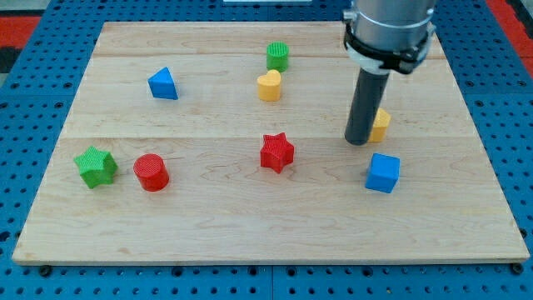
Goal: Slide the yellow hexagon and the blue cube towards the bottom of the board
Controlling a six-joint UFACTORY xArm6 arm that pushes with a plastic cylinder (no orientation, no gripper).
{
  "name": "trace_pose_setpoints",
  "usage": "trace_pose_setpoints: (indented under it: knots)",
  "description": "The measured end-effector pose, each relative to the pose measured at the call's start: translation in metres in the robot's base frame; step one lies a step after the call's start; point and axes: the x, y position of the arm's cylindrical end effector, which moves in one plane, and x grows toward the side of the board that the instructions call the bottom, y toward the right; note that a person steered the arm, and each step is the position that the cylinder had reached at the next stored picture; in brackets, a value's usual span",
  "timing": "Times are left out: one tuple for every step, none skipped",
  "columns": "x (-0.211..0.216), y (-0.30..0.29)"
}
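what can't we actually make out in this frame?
- Yellow hexagon: camera view, mostly hidden behind the rod; only its right part shows, so its shape is unreadable.
- Contact between my tip and the hexagon: cannot tell, the rod covers that side.
- Arm above the rod: cut off by the view's top edge.
- Blue cube: fully visible, apart from the tip.
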Motion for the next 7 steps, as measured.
trace_pose_setpoints:
  knots:
    - [0.029,0.003]
    - [0.053,0.016]
    - [0.063,0.017]
    - [0.063,-0.012]
    - [0.065,-0.029]
    - [0.078,-0.008]
    - [0.078,0.011]
